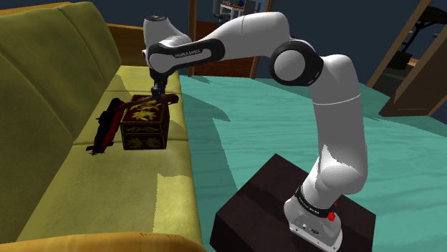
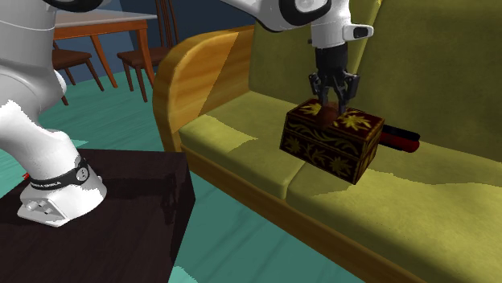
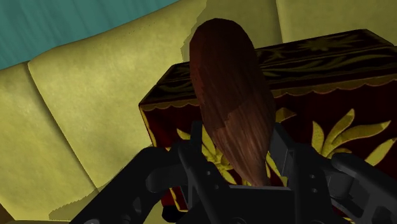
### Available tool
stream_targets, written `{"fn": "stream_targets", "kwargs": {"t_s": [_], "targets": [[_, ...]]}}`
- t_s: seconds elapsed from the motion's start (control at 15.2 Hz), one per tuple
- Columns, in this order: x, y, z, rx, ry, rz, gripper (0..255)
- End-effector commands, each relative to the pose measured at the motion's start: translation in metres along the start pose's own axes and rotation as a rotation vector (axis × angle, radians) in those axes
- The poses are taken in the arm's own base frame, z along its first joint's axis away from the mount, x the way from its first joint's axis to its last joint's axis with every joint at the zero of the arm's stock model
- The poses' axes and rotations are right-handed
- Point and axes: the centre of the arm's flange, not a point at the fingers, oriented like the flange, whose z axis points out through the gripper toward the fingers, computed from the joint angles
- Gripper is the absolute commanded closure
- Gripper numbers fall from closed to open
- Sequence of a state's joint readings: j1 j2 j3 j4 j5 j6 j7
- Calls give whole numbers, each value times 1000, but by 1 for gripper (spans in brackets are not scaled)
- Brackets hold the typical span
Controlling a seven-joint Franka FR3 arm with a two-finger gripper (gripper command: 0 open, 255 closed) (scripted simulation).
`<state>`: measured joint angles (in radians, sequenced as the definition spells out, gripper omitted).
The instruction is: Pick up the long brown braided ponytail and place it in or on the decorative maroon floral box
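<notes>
Glossy white arm point(image 1: 337, 107), all rounded links, with dark grey joints point(image 1: 294, 63). A black band point(image 1: 185, 51) carries white lettering. There's a black ring point(image 1: 315, 202) and red spot point(image 1: 332, 213) above the pale base point(image 1: 311, 228). The gripper point(image 2: 335, 98) is all black.

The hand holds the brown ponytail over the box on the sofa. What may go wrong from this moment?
1. The ponytail, clasped in the hand, seems to reach past the edge of the box in the wrist view. If released here, it may slide off the lid onto the sofa.
2. The hand is close above the lid. Lowering further might push the box against the red and black object lying beside it.
</notes>
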<state>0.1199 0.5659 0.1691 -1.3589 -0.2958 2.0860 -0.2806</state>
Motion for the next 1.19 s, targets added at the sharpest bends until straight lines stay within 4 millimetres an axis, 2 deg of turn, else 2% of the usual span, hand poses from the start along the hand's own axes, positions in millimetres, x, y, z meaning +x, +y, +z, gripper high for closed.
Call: {"fn": "stream_targets", "kwargs": {"t_s": [0.0, 0.33, 0.4, 0.73, 0.99, 1.12], "targets": [[0, -1, 2, 0, 1, 0, 255], [0, -1, 2, 0, 1, 0, 255], [0, -1, 2, 0, 1, 0, 0], [0, -1, 2, 0, 1, 0, 0], [0, -1, -48, 0, 1, 0, 0], [0, -1, -48, 0, 1, 0, 0]]}}
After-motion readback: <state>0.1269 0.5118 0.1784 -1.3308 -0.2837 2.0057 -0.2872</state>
